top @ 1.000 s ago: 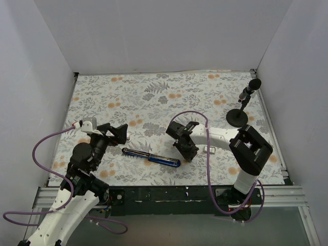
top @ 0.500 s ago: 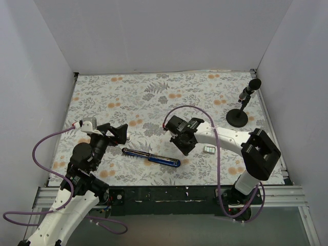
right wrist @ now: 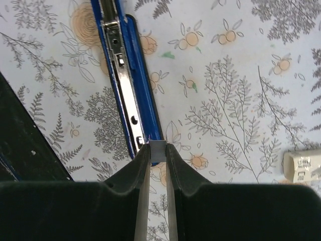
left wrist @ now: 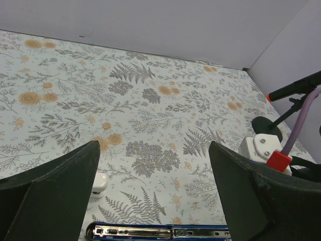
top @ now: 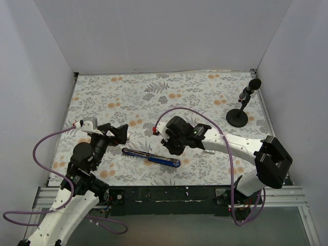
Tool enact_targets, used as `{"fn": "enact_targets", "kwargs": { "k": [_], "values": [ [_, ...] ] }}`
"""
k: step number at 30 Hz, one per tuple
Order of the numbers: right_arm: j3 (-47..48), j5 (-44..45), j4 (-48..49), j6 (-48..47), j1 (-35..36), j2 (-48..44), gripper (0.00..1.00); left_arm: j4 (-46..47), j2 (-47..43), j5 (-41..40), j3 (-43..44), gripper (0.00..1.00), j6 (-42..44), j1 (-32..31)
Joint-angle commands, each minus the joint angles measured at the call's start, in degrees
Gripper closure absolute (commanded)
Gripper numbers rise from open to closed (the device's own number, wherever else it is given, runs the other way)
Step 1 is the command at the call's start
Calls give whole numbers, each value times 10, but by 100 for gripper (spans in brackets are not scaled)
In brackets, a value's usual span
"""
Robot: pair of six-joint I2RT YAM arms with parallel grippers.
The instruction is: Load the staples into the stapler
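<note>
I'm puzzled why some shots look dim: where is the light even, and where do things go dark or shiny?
Top external view: even, soft light, faint shadows on the table. Left wrist view: the left fingers are near-black shapes up front; the rail of the stapler glints. Right wrist view: the right fingers are dark too, while the staples pinched between them look pale and clear.

White arms (top: 230, 143), black joints (top: 271, 161), purple cables (top: 179, 109)

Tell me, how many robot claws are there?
2. The left claw hangs open beside the blue stapler; the right claw pinches the staples by the stapler's end. None seem hidden.
</note>
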Motion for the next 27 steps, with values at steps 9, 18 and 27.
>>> {"fn": "enact_targets", "kwargs": {
  "k": [9,18,27],
  "values": [
    [-40,-114,122,-85,12,2,80,4,14,3,0,9,9,4],
    [-46,-108,129,-94,20,33,80,5,18,5,0,9,10,5],
    [-48,-95,124,-96,20,45,81,4,17,5,-1,9,10,5]
  ]
}}
